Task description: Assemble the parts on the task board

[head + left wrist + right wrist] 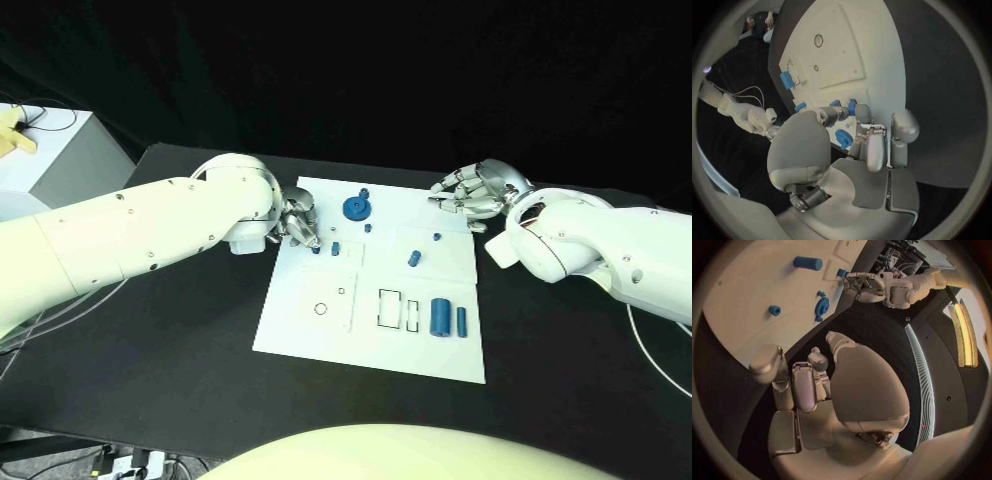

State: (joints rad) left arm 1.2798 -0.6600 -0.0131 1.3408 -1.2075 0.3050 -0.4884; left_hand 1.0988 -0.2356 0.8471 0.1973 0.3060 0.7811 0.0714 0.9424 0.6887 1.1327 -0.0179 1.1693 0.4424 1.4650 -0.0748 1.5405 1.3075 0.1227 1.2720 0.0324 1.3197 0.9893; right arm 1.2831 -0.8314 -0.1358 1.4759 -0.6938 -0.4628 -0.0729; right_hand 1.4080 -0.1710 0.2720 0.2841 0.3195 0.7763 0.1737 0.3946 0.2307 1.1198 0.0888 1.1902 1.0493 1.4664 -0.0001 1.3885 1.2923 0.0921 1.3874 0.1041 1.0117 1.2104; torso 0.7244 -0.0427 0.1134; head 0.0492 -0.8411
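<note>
The white task board [310, 335] lies mid-table. My left hand [299, 226] hangs over its far left edge, and its thumb and a fingertip [862, 113] pinch a small blue peg [316, 250] [852, 106]. A second peg [335, 248] [836, 103] stands just beside it. A blue gear [356, 208] [821, 306] lies near the far edge. Two blue cylinders [449, 319] lie at the near right, and a short blue piece [414, 258] lies mid-board. My right hand [469, 193] [811, 385] hovers at the far right corner, fingers loosely bent, holding nothing.
Outlined slots [392, 308] and a round hole [319, 309] mark the near half of the board. A tiny blue piece [437, 237] sits toward the right edge. A grey box [65, 160] stands off the table's far left corner. Black tabletop [173, 350] surrounds the board.
</note>
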